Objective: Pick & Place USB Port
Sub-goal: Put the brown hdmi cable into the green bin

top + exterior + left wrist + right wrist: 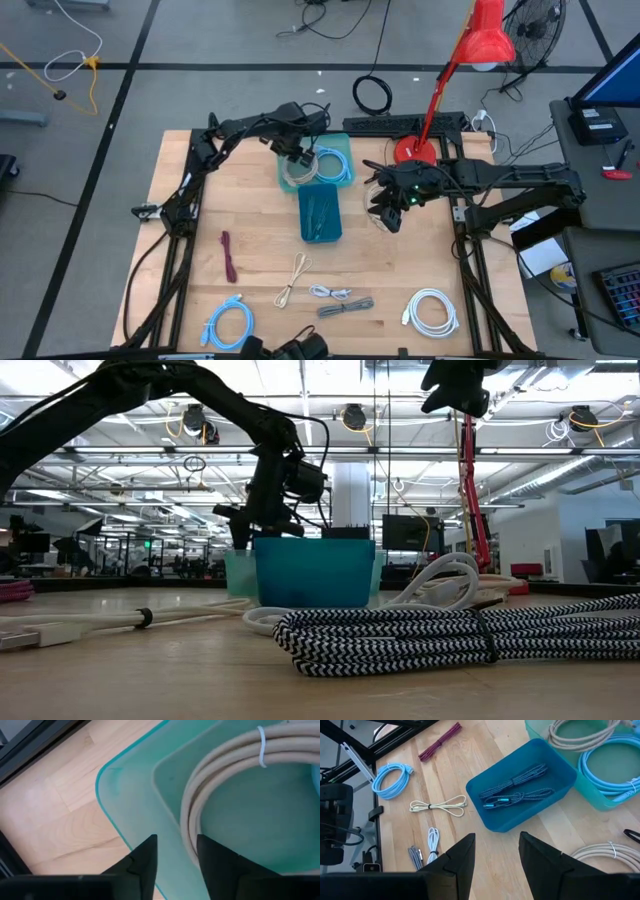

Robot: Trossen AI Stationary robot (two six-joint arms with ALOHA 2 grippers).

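1. High view: the left gripper [297, 157] hangs over the teal tray [340, 146], just above a beige cable coil [298, 174]; a blue cable coil [333, 166] lies beside it. The right gripper [387, 207] hovers beside the blue bin [320, 213], which holds braided cables [320, 212].
2. Low view: the left gripper [262, 520] dips behind the blue bin [313, 571].
3. Left wrist view: its fingers [141, 860] stand slightly parted, holding nothing, right over the beige cable coil [220, 785].
4. Right wrist view: its fingers [457, 857] are parted and empty above bare table [485, 855].

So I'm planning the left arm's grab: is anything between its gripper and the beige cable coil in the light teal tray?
Nothing visible. The left gripper, open, hangs directly over the beige cable coil in the light teal tray, with only open air between.
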